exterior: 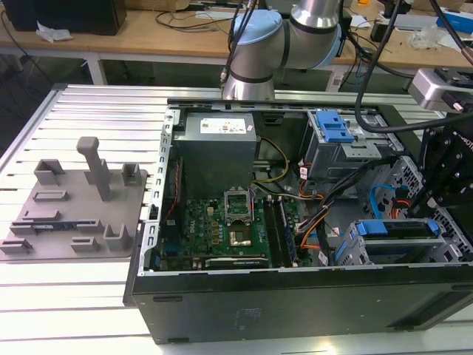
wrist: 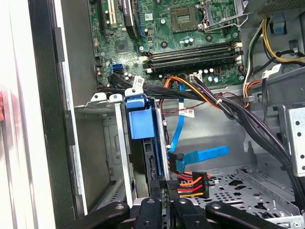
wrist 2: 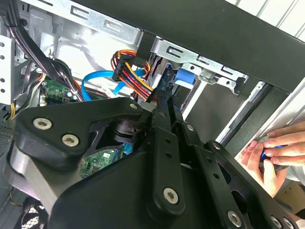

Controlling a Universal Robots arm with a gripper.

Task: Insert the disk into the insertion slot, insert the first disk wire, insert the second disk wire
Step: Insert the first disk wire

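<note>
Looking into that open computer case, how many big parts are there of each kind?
Grey metal power supply box: 1
Green circuit board: 1
Grey sheet-metal drive cages: 2
Flat disk in bright blue plastic frame: 1
Total: 5

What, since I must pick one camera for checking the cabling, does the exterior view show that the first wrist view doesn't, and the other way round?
The exterior view adds the grey fixture plate beside the case and the arm's joints. The first wrist view adds the pincer next to the connector with red, orange and yellow wires, near the blue flat cable's plug. Both share the motherboard and the disk, in its blue frame, sitting in the insertion slot.
</note>
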